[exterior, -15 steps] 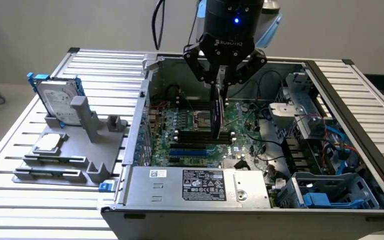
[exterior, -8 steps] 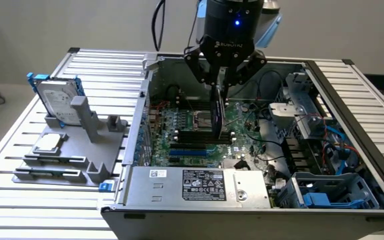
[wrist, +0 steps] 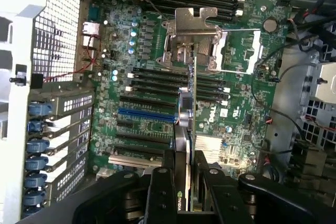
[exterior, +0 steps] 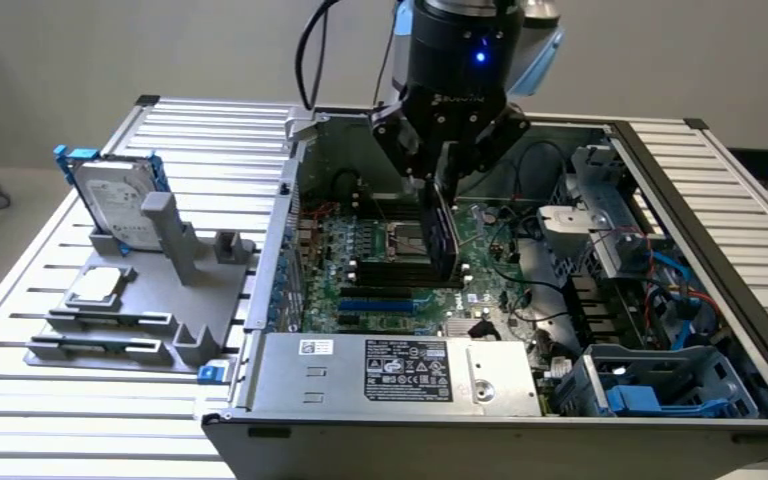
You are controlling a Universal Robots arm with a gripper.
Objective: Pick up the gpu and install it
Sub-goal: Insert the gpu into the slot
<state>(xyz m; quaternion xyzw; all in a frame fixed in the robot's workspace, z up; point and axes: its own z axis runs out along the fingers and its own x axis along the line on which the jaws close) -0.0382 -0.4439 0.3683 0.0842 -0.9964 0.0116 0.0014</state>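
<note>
Half closed on the gpu [exterior: 444, 240], with both fingers [wrist: 160, 192] pinching its upper edge. Hangs upright and edge-on inside the open computer case [exterior: 357, 445], just above the motherboard [wrist: 152, 127], near the processor socket [wrist: 191, 45]. Probably light and stiff, yet fragile: bare green board best left untouched. Safest taken by the long edges or the black shroud, never by the lower connector edge. Smooth plastic, so could slip if tilted.

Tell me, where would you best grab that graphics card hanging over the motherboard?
By its upper edge, coming from straight above, one finger on each flat face. The gpu is thin and hangs on edge over the motherboard, so a pinch across its faces leaves the lower edge free. The gripper holds it this way.
</note>
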